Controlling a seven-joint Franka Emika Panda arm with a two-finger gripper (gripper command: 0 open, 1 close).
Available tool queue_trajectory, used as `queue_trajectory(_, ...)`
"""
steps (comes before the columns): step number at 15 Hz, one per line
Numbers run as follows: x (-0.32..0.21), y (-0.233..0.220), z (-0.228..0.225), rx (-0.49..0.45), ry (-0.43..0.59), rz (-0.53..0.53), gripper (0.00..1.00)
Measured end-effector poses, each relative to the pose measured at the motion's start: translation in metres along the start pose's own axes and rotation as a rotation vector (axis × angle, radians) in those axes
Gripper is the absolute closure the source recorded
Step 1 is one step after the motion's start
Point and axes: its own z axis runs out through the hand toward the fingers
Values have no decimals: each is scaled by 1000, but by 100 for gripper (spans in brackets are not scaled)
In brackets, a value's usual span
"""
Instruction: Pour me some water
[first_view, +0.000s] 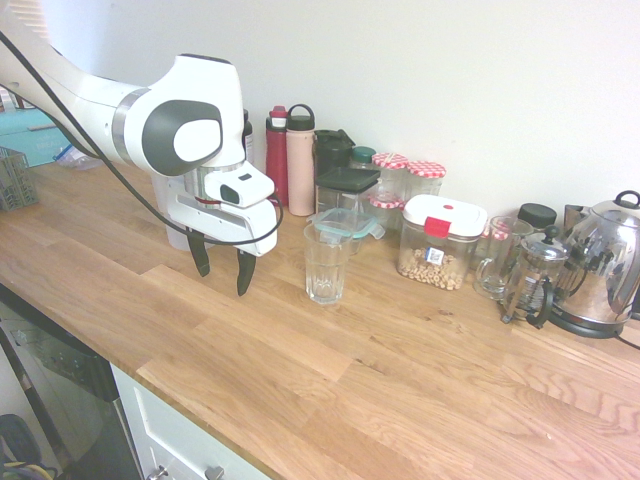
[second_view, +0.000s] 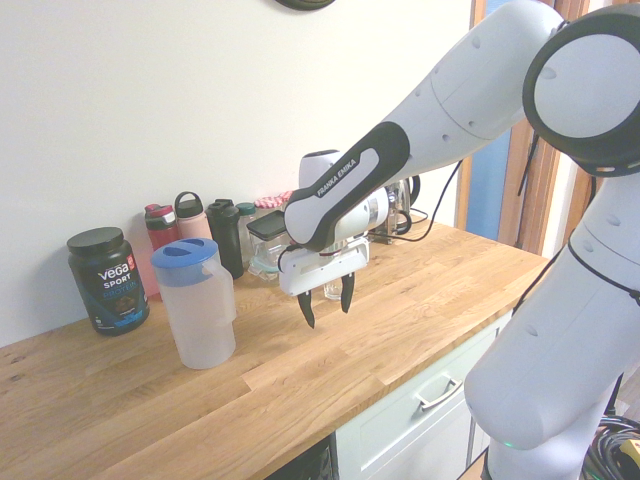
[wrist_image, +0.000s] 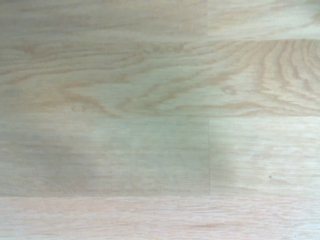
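Observation:
A clear drinking glass (first_view: 326, 264) stands upright on the wooden counter (first_view: 420, 380). My gripper (first_view: 222, 264) hangs open just above the counter beside it, fingers pointing down with nothing between them. In the second exterior view the gripper (second_view: 326, 300) hovers between the glass, mostly hidden behind my arm, and a translucent white pitcher with a blue lid (second_view: 197, 303). In the first exterior view my arm hides most of the pitcher. The wrist view shows only bare counter wood (wrist_image: 160, 120).
Along the wall stand a red bottle (first_view: 277, 152), a pink bottle (first_view: 300, 160), dark containers, jars with checked lids (first_view: 425, 180), a food box (first_view: 440, 243), a French press (first_view: 535, 275) and a kettle (first_view: 606, 262). A black protein tub (second_view: 106, 278) stands beyond the pitcher.

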Motion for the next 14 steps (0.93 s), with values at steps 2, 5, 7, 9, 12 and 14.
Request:
queue_trajectory(2,0,0,-1,6,-3,-1,0)
queue_trajectory(5,-6,-3,-17,42,10,-45,0)
queue_trajectory(7,-24,-10,-40,84,14,-134,0)
queue_trajectory(9,-47,-21,-66,143,45,-234,0)
queue_trajectory(12,-74,-38,-96,232,128,-346,0)
queue_trajectory(14,-90,-48,-104,262,146,-411,0)
